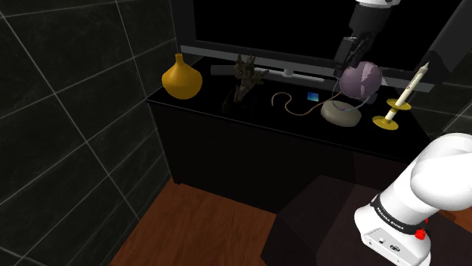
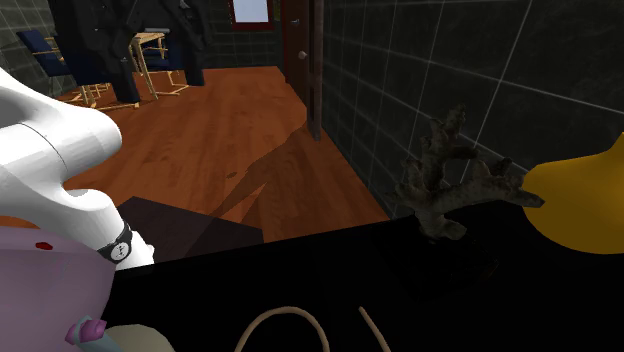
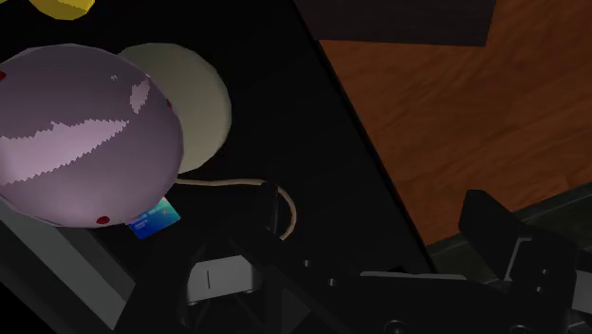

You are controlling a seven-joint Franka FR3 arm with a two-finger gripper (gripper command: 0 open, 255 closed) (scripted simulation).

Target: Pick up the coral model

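The jaws are standing open just in front of the wrist camera with nothing between them. Below them the black desk point(image 3: 275, 114) is meeting the wooden floor point(image 3: 455, 104) at its edge.

The coral point(image 1: 243, 79) is standing upright and untouched on the desk, a dark, branching piece. A round yellow vase point(image 1: 182, 78) is sitting just beside the coral, on the shoulder view's left of it. On the coral's other side a thin pale cord point(image 1: 287, 100) is curling over the desk top, and past the cord a small blue card point(image 1: 312, 96) is lying flat.

Farther from the coral, a purple globe point(image 1: 361, 78) is resting on a pale round base point(image 1: 340, 113). Farthest from the coral along the desk, a yellow candlestick point(image 1: 390, 117) is holding a white candle point(image 1: 408, 87) that is leaning a little.

The jaws are hanging above the globe, well apart from the coral. Behind the coral a wide dark screen point(image 1: 287, 30) is running along the back of the desk. The white arm point(image 1: 446, 177) is rising from its stand point(image 1: 393, 230), far from the coral.
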